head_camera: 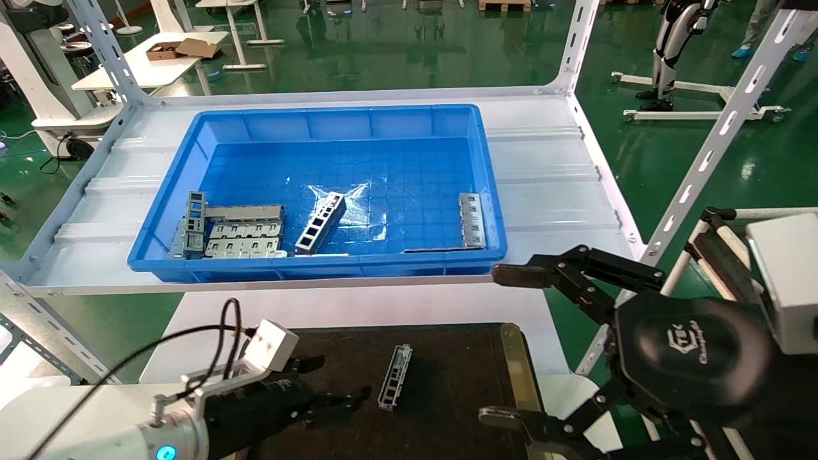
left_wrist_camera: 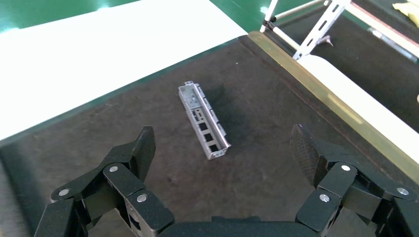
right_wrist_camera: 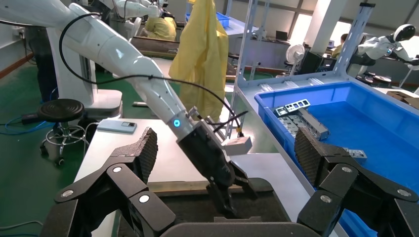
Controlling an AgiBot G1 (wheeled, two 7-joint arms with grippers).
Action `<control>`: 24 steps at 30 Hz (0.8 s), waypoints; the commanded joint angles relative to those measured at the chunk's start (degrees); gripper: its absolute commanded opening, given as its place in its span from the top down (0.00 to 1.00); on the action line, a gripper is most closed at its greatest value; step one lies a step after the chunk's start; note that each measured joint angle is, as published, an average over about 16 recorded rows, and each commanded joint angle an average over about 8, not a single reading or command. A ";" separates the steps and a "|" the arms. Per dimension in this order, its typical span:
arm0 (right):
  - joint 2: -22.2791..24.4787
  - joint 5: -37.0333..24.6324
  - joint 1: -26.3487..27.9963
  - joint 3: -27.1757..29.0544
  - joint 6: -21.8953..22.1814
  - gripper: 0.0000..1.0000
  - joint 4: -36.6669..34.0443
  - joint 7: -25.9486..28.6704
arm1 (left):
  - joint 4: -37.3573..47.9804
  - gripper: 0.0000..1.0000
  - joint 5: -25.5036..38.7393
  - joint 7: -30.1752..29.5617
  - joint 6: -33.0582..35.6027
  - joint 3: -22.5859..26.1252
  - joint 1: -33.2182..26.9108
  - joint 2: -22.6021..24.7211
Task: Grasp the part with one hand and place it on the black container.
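The part [head_camera: 395, 377], a slim grey metal channel with rectangular cutouts, lies flat on the black container [head_camera: 460, 383], near its middle. It also shows in the left wrist view [left_wrist_camera: 203, 121], just ahead of the open fingers and untouched. My left gripper [head_camera: 339, 383] is open and empty, low over the black container [left_wrist_camera: 276, 94], a short way left of the part. My right gripper [head_camera: 505, 345] is open and empty, held up at the right, beyond the container's brass-edged right side. The right wrist view shows the left gripper [right_wrist_camera: 232, 195] over the container [right_wrist_camera: 197, 205].
A deep blue bin [head_camera: 192, 147] stands on the white shelf behind, holding flat slotted plates [head_camera: 246, 237], a thicker bar with square holes [head_camera: 319, 223] and another grey piece [head_camera: 473, 220]. Slanted white shelf posts [head_camera: 722, 128] rise at both sides.
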 commanded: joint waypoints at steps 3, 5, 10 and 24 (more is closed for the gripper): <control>0.00 0.00 0.00 0.00 0.00 0.00 0.00 0.00 | -0.03 0.00 -2.46 4.47 5.16 -3.59 0.24 -2.15; 0.00 0.00 0.00 0.00 0.00 0.00 0.00 0.00 | 0.07 0.00 -4.16 7.10 7.61 -5.52 0.54 -3.20; 0.00 0.00 0.00 -0.01 0.00 0.00 0.00 0.00 | 0.36 0.00 -8.24 13.18 13.13 -9.73 1.31 -5.59; 0.01 0.01 0.00 -0.01 0.01 0.00 0.00 -0.01 | 0.53 0.00 -15.36 22.77 22.87 -16.30 1.53 -9.46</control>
